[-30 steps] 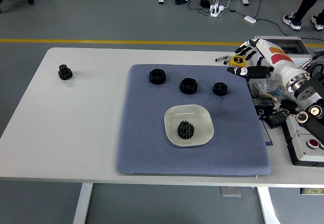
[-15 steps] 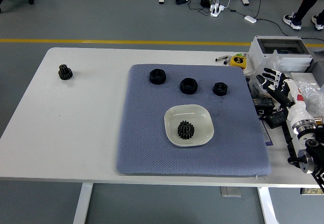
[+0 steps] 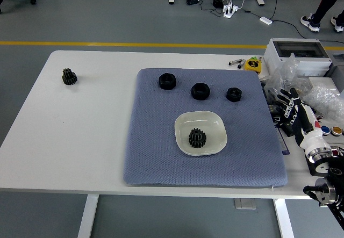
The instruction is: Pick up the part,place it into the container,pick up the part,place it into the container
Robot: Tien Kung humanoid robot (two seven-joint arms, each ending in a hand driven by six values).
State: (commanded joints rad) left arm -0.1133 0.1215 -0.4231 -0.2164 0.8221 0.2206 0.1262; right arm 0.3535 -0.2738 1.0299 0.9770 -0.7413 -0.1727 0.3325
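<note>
A long white rectangular surface (image 3: 80,136) is seen, and most of its right half is covered by a large square blue-grey textured mat (image 3: 161,152), which serves as the landmark here. Just right of the mat, a cluttered heap of clear plastic bags and a grey box (image 3: 312,82) is found. Near the middle of the mat, slightly toward its near edge, a shallow pale rounded-square dish (image 3: 214,124) is set, and inside it a small black toothed gear (image 3: 197,138) is lying. Just off the mat's right edge, toward the near side, the right robot hand (image 3: 290,109) in black and white is held above the surface with its fingers (image 3: 282,95) spread apart and nothing grasped. Along the mat's far part, three black hexagonal nuts (image 3: 200,91) are placed in a row, apart from each other. Well to the left of the mat, a second small black gear (image 3: 69,77) is resting alone on the bare surface.
</note>
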